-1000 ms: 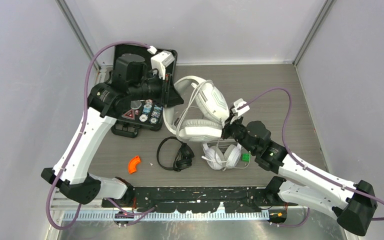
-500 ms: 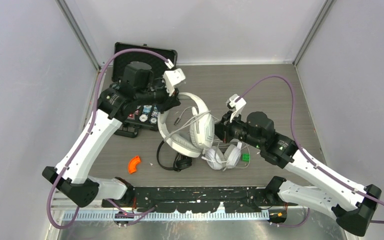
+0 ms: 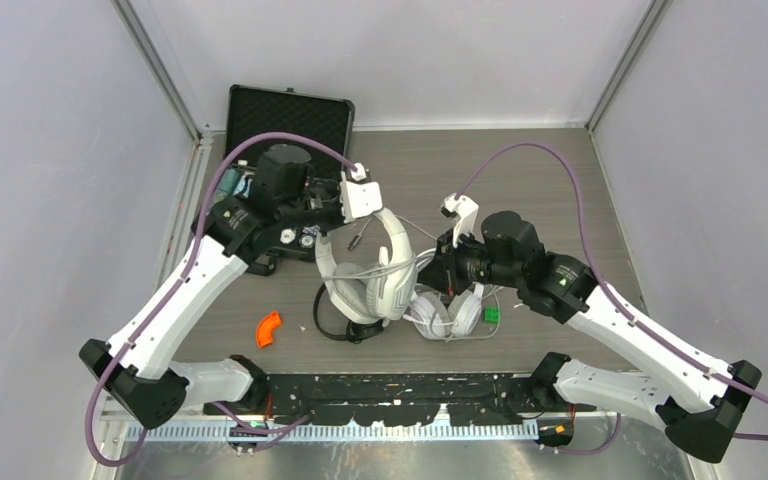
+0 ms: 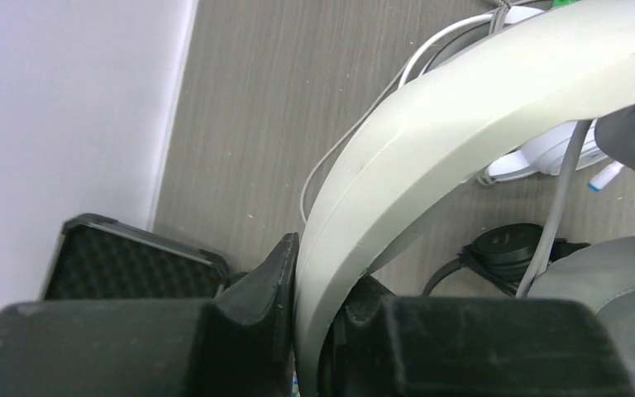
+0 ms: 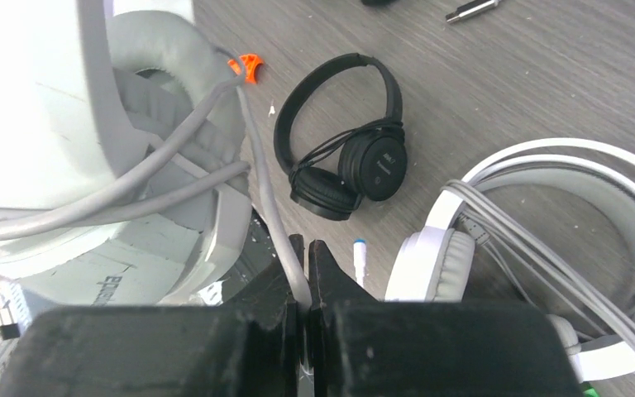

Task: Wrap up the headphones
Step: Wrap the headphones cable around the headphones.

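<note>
Bulky white padded over-ear headphones [image 3: 380, 280] held over mid-tabletop [image 3: 560, 170]: left hand [image 4: 318, 281] clamped on the headband, right hand [image 5: 306, 269] pinched narrow on their pale cord [image 5: 256, 178]. Smaller white headset [image 3: 450, 312] lies just right; slim black on-ear pair [image 5: 372, 165] lies beside it, front-left.

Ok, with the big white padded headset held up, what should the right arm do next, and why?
Probably carry the pale grey cord another turn round the big white padded headset's ear cups: the right gripper pinches it, loops already lie there, and the left gripper clamps the headband.
</note>
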Controlling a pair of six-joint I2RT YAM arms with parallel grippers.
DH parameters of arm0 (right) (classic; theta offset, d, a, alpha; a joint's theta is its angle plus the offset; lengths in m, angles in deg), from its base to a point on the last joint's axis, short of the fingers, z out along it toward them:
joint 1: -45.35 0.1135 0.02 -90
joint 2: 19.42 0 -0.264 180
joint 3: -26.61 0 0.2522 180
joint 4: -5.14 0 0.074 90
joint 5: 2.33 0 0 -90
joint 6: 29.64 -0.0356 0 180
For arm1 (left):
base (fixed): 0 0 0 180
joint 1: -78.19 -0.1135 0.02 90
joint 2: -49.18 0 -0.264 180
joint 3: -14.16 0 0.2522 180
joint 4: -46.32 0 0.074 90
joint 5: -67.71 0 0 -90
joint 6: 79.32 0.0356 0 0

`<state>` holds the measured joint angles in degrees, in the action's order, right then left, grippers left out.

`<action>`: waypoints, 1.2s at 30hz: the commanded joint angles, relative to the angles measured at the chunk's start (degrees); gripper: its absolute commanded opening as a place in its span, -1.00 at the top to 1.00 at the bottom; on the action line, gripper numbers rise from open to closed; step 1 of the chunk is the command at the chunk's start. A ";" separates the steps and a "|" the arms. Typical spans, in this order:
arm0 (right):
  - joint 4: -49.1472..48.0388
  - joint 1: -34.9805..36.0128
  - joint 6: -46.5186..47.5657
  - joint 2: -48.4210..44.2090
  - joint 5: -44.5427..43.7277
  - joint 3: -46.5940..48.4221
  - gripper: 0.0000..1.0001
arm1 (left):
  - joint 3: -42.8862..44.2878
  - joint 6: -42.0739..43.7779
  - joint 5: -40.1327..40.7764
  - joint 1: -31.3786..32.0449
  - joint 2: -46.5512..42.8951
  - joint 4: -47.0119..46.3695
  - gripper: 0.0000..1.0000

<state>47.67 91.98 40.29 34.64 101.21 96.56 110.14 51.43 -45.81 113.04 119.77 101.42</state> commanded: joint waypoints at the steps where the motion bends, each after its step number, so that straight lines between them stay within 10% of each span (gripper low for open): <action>1: 0.66 -1.01 -1.71 -1.36 2.34 4.86 1.00 | -2.70 8.77 4.07 -0.15 -3.31 -2.52 1.00; 27: -3.58 -1.91 -9.12 1.12 16.19 5.95 1.00 | -12.10 21.96 11.33 1.74 -8.27 -16.07 1.00; 36: -18.52 -1.90 -18.43 2.87 24.47 1.40 0.83 | -12.86 15.69 18.62 2.43 -6.88 -20.88 1.00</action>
<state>42.14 90.23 27.24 37.35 119.19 97.78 97.85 68.09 -36.61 116.06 112.60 83.74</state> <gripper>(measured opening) 0.087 0.165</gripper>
